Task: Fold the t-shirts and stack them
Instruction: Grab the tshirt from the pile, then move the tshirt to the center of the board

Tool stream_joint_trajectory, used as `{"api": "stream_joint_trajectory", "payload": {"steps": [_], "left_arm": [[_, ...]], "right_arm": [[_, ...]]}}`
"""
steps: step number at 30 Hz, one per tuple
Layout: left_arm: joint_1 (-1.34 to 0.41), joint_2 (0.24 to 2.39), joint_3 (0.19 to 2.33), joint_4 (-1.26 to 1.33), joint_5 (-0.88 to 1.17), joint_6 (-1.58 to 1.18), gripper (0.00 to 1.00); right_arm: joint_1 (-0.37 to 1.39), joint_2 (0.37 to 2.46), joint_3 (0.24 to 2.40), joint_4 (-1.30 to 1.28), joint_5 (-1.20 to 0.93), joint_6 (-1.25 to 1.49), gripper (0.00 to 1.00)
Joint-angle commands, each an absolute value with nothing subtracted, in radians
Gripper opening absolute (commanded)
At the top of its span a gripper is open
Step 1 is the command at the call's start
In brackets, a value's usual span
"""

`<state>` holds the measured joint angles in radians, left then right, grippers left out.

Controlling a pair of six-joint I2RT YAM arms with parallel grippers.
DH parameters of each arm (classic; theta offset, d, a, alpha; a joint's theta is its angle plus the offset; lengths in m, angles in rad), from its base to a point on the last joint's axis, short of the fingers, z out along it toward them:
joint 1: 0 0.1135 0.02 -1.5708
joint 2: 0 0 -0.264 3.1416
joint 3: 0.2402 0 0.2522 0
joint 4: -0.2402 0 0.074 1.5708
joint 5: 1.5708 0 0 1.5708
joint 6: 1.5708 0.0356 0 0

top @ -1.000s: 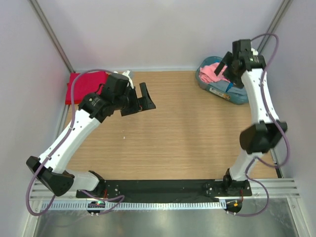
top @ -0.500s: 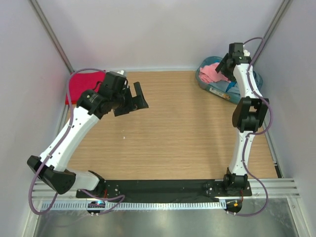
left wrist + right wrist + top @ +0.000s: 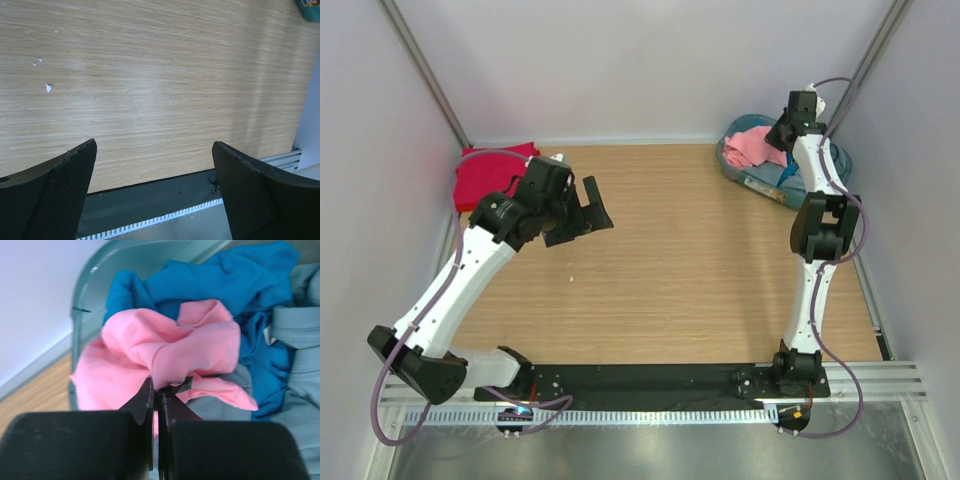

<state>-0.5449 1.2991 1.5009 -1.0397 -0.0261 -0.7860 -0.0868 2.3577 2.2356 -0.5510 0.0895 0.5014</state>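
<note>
A crumpled salmon-pink t-shirt [image 3: 165, 347] lies on top of the pile in the teal basket [image 3: 745, 178] at the table's far right. My right gripper [image 3: 158, 386] is shut on a fold of this pink t-shirt [image 3: 753, 147]. A bright red t-shirt [image 3: 483, 175] lies folded at the far left edge of the table. My left gripper [image 3: 588, 208] hangs open over the wood just right of the red t-shirt, holding nothing; its dark fingers [image 3: 60, 192] stand wide apart in the left wrist view.
Blue cloth [image 3: 210, 280] and grey cloth [image 3: 295, 335] also fill the basket under the pink one. Small white crumbs [image 3: 48, 87] lie on the wooden table [image 3: 690, 270]. Walls close in the back and both sides.
My right gripper went from open to shut on the pink t-shirt as the arm reached further into the basket. My left arm drew back toward the left and near side.
</note>
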Motion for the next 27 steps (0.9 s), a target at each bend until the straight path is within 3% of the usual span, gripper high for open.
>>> {"api": "stream_joint_trajectory", "payload": {"steps": [1,6,11,20,25,27], "left_arm": [[-0.538,1.244,1.479,-1.014,-0.034,-0.818,0.98],[-0.54,1.224,1.442,-0.942,-0.005,-0.841,0.98],[-0.538,1.189,1.378,-0.902,-0.018,-0.84,0.97],[-0.529,1.164,1.306,-0.871,-0.006,-0.845,0.98],[-0.529,1.167,1.2,-0.855,0.055,-0.853,0.97],[-0.529,1.169,1.172,-0.829,0.087,-0.854,0.96]], "right_arm": [[-0.089,2.245,2.269,-0.46,-0.049,0.482,0.01],[-0.08,1.886,2.188,-0.502,-0.051,0.529,0.01],[-0.049,1.584,1.961,-0.526,-0.159,0.616,0.01],[0.235,1.094,1.051,-0.635,-0.146,0.828,0.01],[0.501,1.09,0.899,-0.725,-0.035,0.905,0.01],[0.587,1.136,0.893,-0.752,-0.041,0.894,0.1]]}}
